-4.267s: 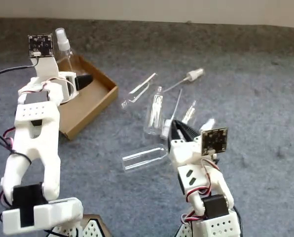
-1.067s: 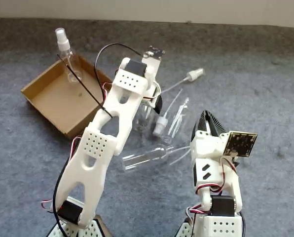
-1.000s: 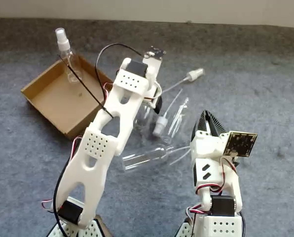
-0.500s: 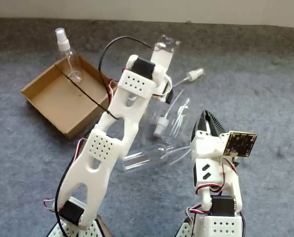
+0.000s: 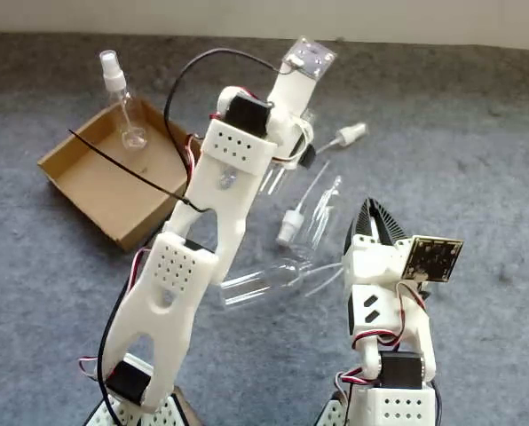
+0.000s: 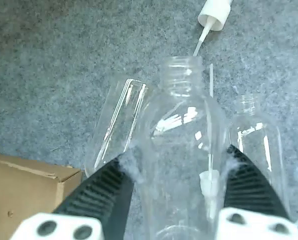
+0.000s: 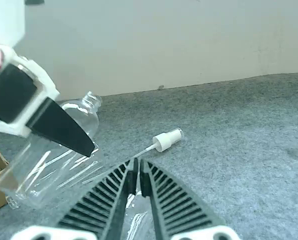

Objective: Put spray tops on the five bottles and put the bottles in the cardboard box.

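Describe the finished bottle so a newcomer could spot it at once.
Find the shallow brown cardboard box on the robot's left. In its far corner stands a clear plastic bottle. It alone is upright and carries a white spray top.

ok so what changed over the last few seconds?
The left gripper swung from over the cardboard box to the bottle pile, closed on a clear uncapped bottle and lifted it. The right gripper drew back a little early on, then kept still, shut. The capped bottle in the box and the loose spray top stayed put.
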